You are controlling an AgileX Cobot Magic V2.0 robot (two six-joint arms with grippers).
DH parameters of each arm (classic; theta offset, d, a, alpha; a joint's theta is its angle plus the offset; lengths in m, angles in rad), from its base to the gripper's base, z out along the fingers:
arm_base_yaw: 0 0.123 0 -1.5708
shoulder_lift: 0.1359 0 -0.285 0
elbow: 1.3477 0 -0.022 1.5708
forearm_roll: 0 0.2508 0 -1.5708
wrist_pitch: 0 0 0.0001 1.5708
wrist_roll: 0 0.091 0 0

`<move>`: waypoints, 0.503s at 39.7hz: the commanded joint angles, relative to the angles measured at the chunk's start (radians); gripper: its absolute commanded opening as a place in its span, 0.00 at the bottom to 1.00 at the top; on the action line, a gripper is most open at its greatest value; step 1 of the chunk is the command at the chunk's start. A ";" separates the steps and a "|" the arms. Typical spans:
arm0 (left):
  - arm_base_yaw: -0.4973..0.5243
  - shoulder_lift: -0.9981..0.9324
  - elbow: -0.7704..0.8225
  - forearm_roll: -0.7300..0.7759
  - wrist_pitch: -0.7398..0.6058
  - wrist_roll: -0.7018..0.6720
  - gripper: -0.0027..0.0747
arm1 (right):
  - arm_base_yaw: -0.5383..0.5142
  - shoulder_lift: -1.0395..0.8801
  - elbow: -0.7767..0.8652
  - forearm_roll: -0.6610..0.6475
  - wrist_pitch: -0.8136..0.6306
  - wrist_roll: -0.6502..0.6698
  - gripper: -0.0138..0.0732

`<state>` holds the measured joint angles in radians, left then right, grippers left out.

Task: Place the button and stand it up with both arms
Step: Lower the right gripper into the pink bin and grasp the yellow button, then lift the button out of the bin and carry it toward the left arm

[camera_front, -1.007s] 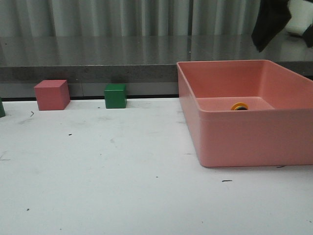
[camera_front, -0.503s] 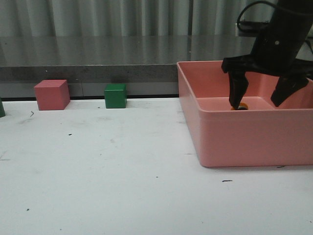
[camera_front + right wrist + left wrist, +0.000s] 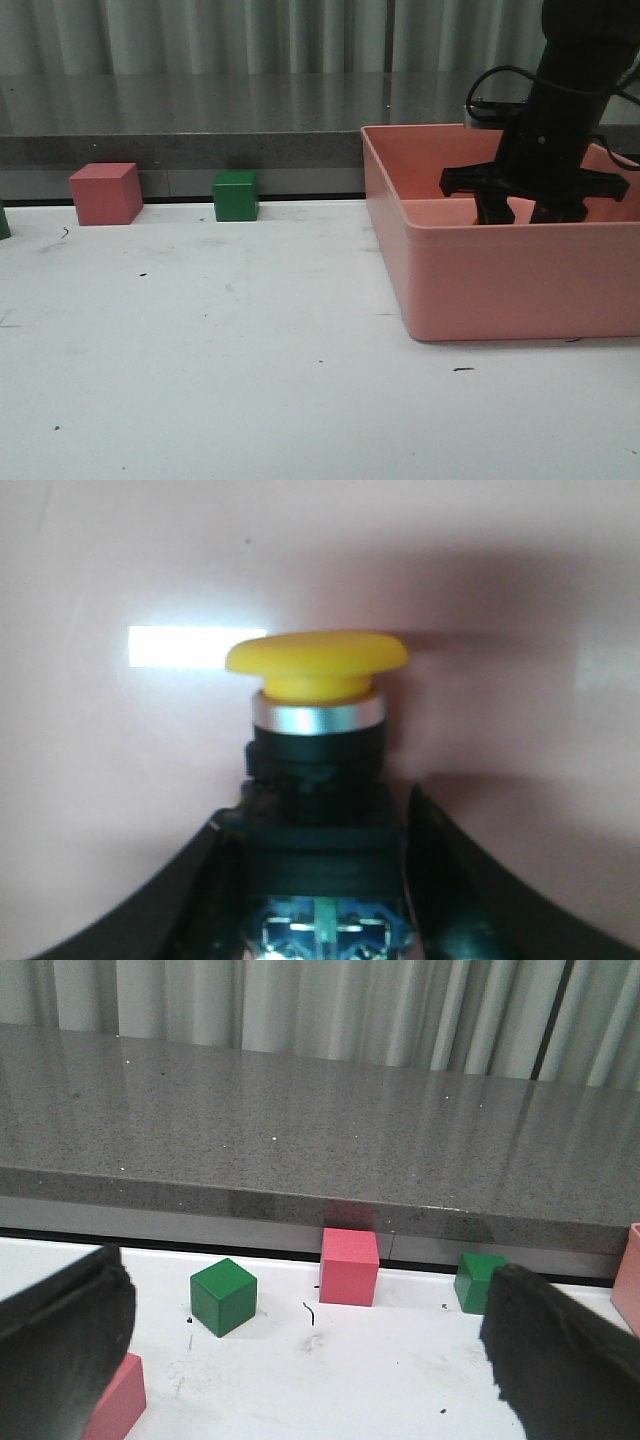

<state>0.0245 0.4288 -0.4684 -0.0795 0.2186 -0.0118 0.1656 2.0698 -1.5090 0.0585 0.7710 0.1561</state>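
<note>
The button has a yellow mushroom cap, a silver-white collar, a black body and a bluish base. In the right wrist view it lies against the pink floor of the bin. My right gripper is down inside the bin, its two fingers pressed on either side of the button's black body. In the front view the arm and the bin wall hide the button. My left gripper is open wide and empty over the white table, and is out of the front view.
A pink cube and a green cube stand at the table's back edge under a grey ledge. The left wrist view shows two green cubes, a pink cube and another pink cube.
My right arm came down into the bin over the last second. Its fingers were wide apart above the button and have now dropped lower and closed in on it.
</note>
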 commanded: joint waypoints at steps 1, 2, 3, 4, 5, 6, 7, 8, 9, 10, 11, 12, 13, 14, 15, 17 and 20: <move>0.001 0.012 -0.033 -0.006 -0.068 -0.008 0.90 | -0.005 -0.058 -0.031 0.007 -0.014 0.000 0.42; 0.001 0.012 -0.033 -0.006 -0.067 -0.008 0.90 | -0.005 -0.058 -0.031 0.007 -0.012 0.000 0.41; 0.001 0.012 -0.033 -0.006 -0.067 -0.008 0.90 | -0.005 -0.058 -0.031 0.007 -0.010 0.000 0.40; 0.001 0.012 -0.033 -0.006 -0.067 -0.008 0.90 | -0.005 -0.058 -0.031 0.007 -0.006 0.000 0.40; 0.001 0.012 -0.033 -0.006 -0.067 -0.008 0.90 | -0.005 -0.060 -0.032 0.007 -0.001 0.000 0.40; 0.001 0.012 -0.033 -0.006 -0.067 -0.008 0.90 | -0.005 -0.062 -0.032 0.007 0.004 0.000 0.40; 0.001 0.012 -0.033 -0.006 -0.067 -0.008 0.90 | -0.005 -0.067 -0.033 0.007 0.010 0.000 0.40; 0.001 0.012 -0.033 -0.006 -0.067 -0.008 0.90 | -0.005 -0.072 -0.033 0.007 0.014 0.000 0.40; 0.001 0.012 -0.033 -0.006 -0.067 -0.008 0.90 | -0.005 -0.079 -0.033 0.007 0.018 0.000 0.40; 0.001 0.012 -0.033 -0.006 -0.067 -0.008 0.90 | -0.005 -0.089 -0.033 0.008 0.023 0.000 0.40; 0.001 0.012 -0.033 -0.006 -0.067 -0.008 0.90 | -0.004 -0.103 -0.033 0.008 0.026 0.000 0.40; 0.001 0.012 -0.033 -0.006 -0.067 -0.008 0.90 | -0.004 -0.114 -0.033 0.008 0.029 0.000 0.40; 0.001 0.012 -0.033 -0.006 -0.067 -0.008 0.90 | -0.003 -0.131 -0.033 0.008 0.033 0.000 0.40; 0.001 0.012 -0.033 -0.006 -0.067 -0.008 0.90 | -0.003 -0.146 -0.033 0.008 0.036 0.000 0.40; 0.001 0.012 -0.033 -0.006 -0.067 -0.008 0.90 | -0.003 -0.166 -0.033 0.008 0.037 0.000 0.40; 0.001 0.012 -0.033 -0.006 -0.067 -0.008 0.90 | -0.002 -0.199 -0.033 0.010 0.037 0.000 0.40; 0.001 0.012 -0.033 -0.006 -0.067 -0.008 0.90 | -0.001 -0.259 -0.033 0.018 0.033 0.000 0.40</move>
<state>0.0245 0.4288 -0.4684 -0.0795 0.2206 -0.0118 0.1656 1.9334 -1.5107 0.0622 0.8254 0.1561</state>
